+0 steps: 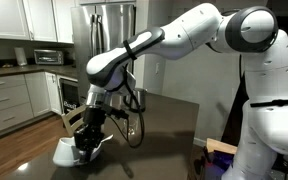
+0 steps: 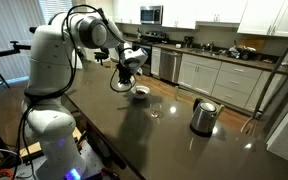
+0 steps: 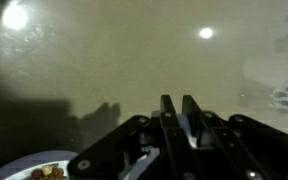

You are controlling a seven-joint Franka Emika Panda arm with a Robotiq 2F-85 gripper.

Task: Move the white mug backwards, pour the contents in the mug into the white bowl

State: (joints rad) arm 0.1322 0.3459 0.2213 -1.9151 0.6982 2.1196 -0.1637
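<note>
Plainly, the white bowl (image 3: 12, 164) holds brown bits (image 3: 47, 172).

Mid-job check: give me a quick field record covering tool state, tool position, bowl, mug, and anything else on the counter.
tool: slightly open, a narrow gap between its two sides in the wrist view
tool position: low over the dark countertop, close to the white bowl
white bowl: on the countertop, brown bits inside, at the lower left edge of the wrist view
white mug: held in the tool
kettle: steel, standing on the same countertop, well apart from the white bowl
</note>
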